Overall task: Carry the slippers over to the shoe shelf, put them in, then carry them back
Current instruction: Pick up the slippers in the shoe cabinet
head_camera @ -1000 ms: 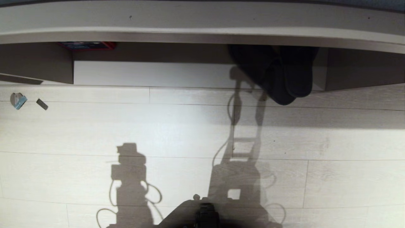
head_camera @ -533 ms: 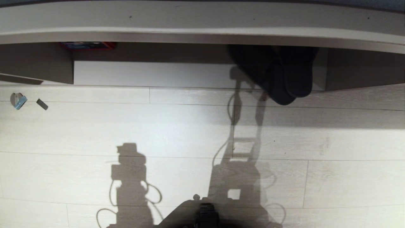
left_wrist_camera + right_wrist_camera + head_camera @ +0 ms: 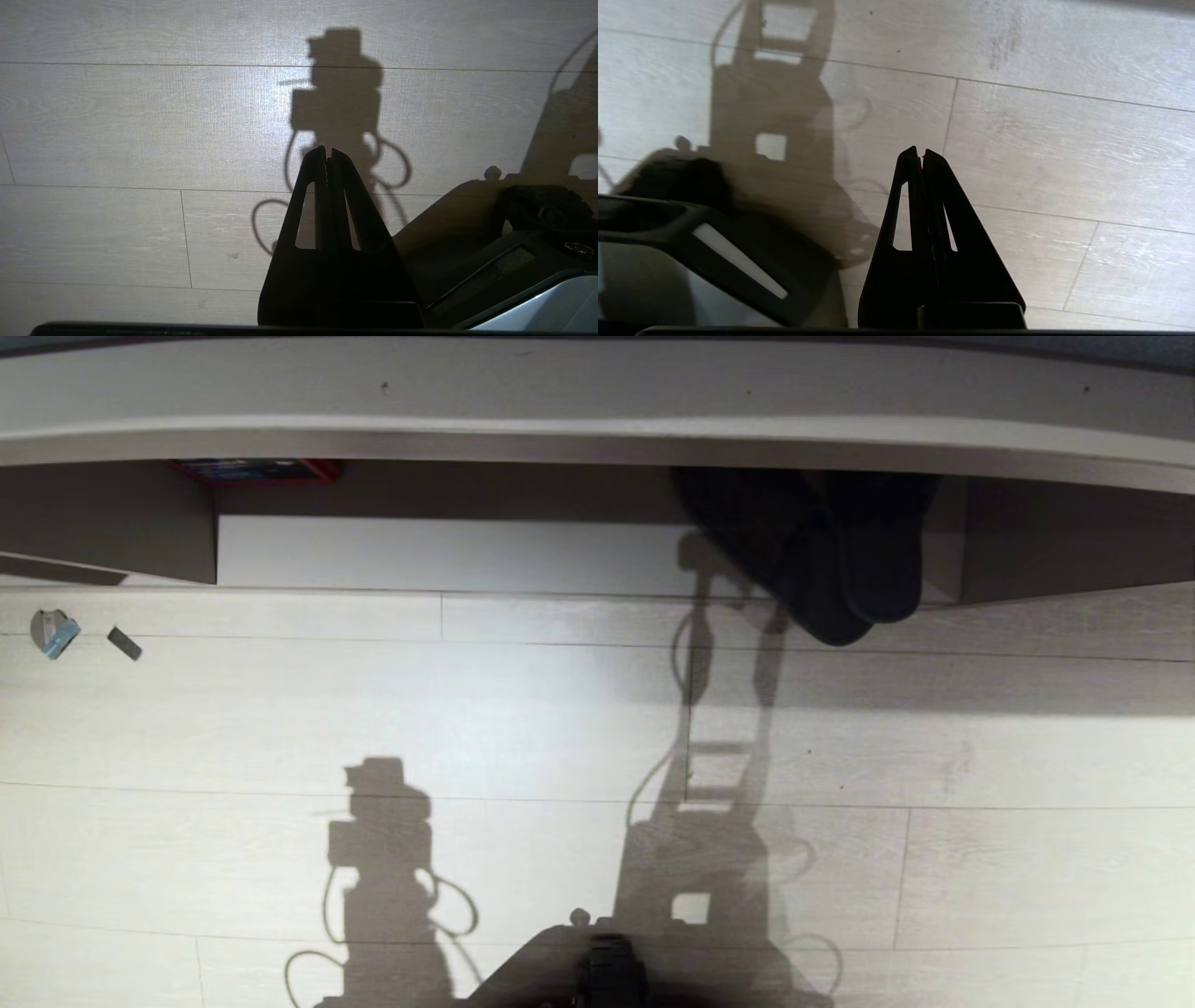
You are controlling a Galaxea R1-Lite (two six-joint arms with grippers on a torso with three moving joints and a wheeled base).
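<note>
The pale plank floor (image 3: 523,719) fills most of the head view, crossed by the shadows of the robot's two arms. Along the far edge runs the shoe shelf (image 3: 597,392), a long low unit with a bench-like top board over floor-level compartments.

The wide middle compartment (image 3: 448,551) has a bright white bottom, bare across its left and centre. At its right end, against the divider, lies a dark bundle of slippers (image 3: 831,560). They look almost black in the shadow of the top board, and the shapes overlap so that single shoes cannot be told apart. Their near ends poke out past the front edge of the shelf onto the floor. At the far left of this compartment, tucked up under the top board, is a flat red and blue box (image 3: 257,469). Further compartments, one at the left end and one at the right, are dark, and their contents cannot be made out.

The robot's dark base (image 3: 597,971) shows at the near edge of the floor.

Neither arm reaches into the head view. The left hand (image 3: 327,151) hangs over bare floor, its two fingers pressed together and grasping nothing. The right hand (image 3: 920,151) is likewise clenched and empty above the planks, well apart from the slippers.

On the floor at the far left lie a small round grey and blue scrap (image 3: 53,632) and, just beside it, a small dark strip (image 3: 124,643).
</note>
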